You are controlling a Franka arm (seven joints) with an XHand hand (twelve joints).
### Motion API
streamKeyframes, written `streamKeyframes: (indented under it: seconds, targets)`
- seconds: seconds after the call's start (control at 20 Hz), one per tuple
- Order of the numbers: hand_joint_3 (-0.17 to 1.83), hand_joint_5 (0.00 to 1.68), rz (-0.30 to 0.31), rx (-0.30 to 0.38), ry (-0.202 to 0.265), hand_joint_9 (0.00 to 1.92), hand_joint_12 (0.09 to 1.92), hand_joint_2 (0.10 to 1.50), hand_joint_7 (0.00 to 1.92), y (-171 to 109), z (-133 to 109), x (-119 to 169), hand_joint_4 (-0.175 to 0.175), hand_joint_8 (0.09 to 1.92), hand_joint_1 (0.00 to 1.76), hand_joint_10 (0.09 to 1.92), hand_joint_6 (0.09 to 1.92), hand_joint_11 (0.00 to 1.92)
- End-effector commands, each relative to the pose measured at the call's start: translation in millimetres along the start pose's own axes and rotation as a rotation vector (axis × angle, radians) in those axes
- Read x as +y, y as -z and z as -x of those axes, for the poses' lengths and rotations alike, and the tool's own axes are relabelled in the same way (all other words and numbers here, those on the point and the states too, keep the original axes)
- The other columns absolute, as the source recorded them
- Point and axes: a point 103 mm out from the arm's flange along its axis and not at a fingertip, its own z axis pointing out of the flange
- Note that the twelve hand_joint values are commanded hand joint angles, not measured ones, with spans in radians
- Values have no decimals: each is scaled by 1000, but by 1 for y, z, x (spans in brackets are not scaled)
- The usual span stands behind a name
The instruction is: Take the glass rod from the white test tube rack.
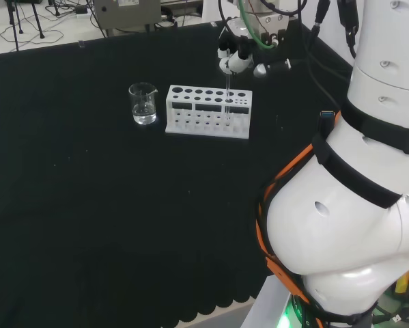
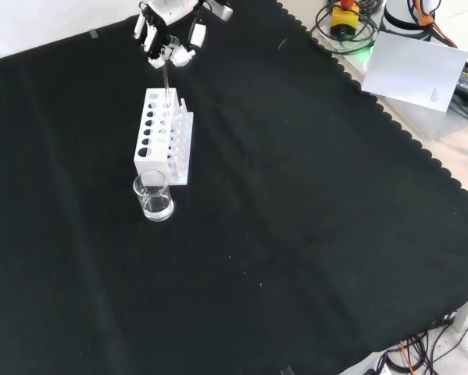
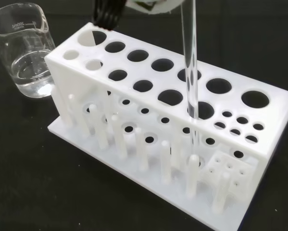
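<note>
- Fingers of the black and white robot hand (image 1: 235,56) are curled together over the top end of the thin clear glass rod (image 1: 227,96), pinching it from above; in the front view the hand (image 2: 169,43) sits at the far end of the rack, near the top edge of the picture.
- Rod position: it hangs upright below the hand, and in the wrist view the glass rod (image 3: 191,72) passes down through a hole in the top plate of the white plastic test tube rack (image 3: 182,144), its lower end reaching the lower tier. So it is still inside the rack.
- In the head view the rod stands toward the right end of the rack (image 1: 207,113); in the front view, toward its far end.
- A small clear glass beaker (image 1: 143,104) holding a little clear liquid stands just beside the rack, at its left end in the head view and at its near end in the front view (image 2: 154,197), not touching it as far as I can tell.
- Progress, as I judge it: the grasp is made, the lift is not finished. What remains is to draw the rod straight up until its tip clears the top plate.
- Writing: the beaker carries faint printed marks near its rim in the wrist view, too small to read. The rack bears no label that I can see.
</note>
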Motion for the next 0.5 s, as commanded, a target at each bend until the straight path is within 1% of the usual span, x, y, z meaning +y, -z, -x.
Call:
streamKeyframes:
  seconds: [0.05, 0.15, 0.2, 0.3, 0.35, 0.5]
  targets:
    - [204, 843, 10, -8, 5, 1560, 1231, 1079, 1164, 1, -3, 1, -175, 1030, 1115, 877, 1180, 804]
    - [109, 875, 21, -17, 8, 1551, 1216, 1104, 1028, 2, -4, 1, -175, 1096, 1198, 883, 1142, 821]
    - [88, 891, 27, -28, 9, 1545, 1205, 1104, 998, 2, -4, 2, -175, 1105, 1222, 886, 1118, 842]
    - [79, 930, 40, -39, 7, 1536, 1170, 1088, 997, 4, -5, 3, -175, 1080, 1247, 886, 1061, 912]
    - [147, 945, 49, -39, 5, 1540, 1147, 1048, 1005, 5, -5, 3, -175, 1072, 1253, 876, 1047, 946]
    - [519, 985, 99, -33, -3, 1546, 1101, 850, 1038, 16, -6, 4, -175, 1098, 1268, 884, 1069, 1022]
